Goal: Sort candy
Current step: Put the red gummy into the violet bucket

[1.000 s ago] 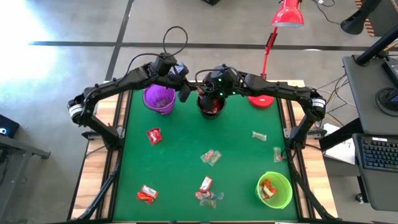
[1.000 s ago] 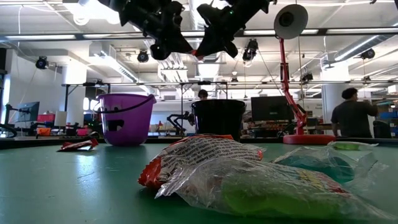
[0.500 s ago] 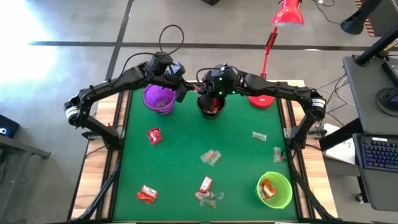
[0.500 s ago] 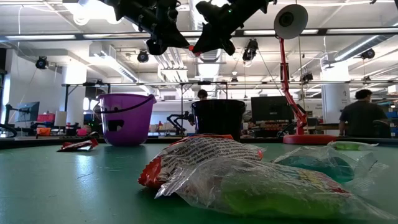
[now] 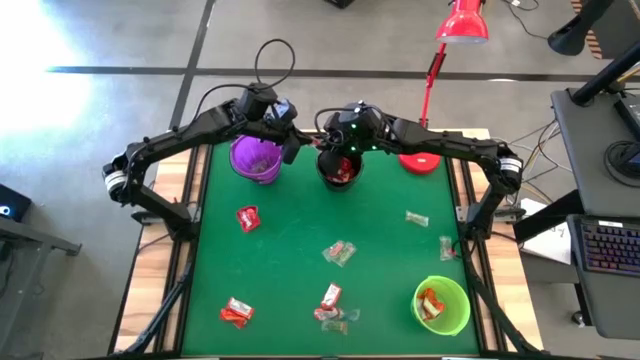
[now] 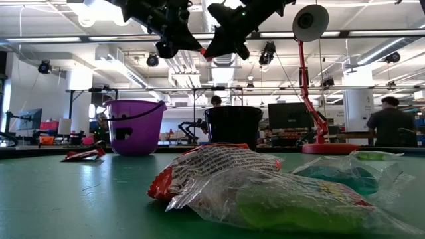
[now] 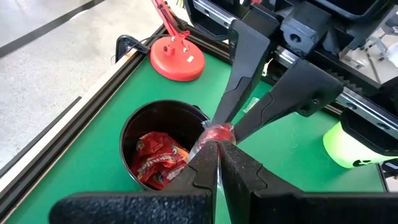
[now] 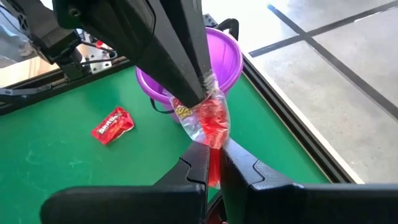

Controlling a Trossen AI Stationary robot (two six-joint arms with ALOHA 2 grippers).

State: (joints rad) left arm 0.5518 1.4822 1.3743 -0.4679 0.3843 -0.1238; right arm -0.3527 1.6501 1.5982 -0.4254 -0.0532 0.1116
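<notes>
Right wrist view: both grippers [image 8: 208, 155] pinch one candy [image 8: 208, 118].

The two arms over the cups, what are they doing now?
Both grippers are pinching one clear-and-red wrapped candy between them, above the black cup and next to the purple cup. The left gripper and right gripper are both shut on it. Other candies lie loose on the green table.

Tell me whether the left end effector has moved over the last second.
No. The left end effector has stayed essentially still, by the black cup.
</notes>
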